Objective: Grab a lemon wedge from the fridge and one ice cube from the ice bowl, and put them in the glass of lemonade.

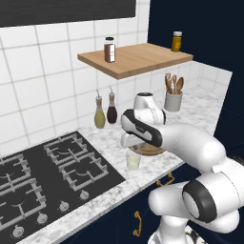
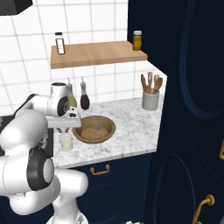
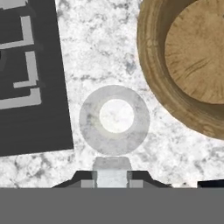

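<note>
The pincer hangs directly above the glass of lemonade, looking straight down into its round mouth; the glass sits just ahead of the fingertips in the hand view. A small pale block shows between the dark finger tips at the bottom of that view, so the pincer looks clamped on something light-coloured, but what it is cannot be told.

The glass of lemonade stands on the marble table near its front edge, between the black stove and the ice bowl. The brown wooden bowl lies just beside the glass, apart from it by a narrow strip of marble, and the arm's wrist covers part of it in the left base view. In the right base view the glass sits right under the hand.

Further back stand two slim bottles against the tiled wall and a white utensil crock with wooden spoons. A wooden shelf above carries two jars.
</note>
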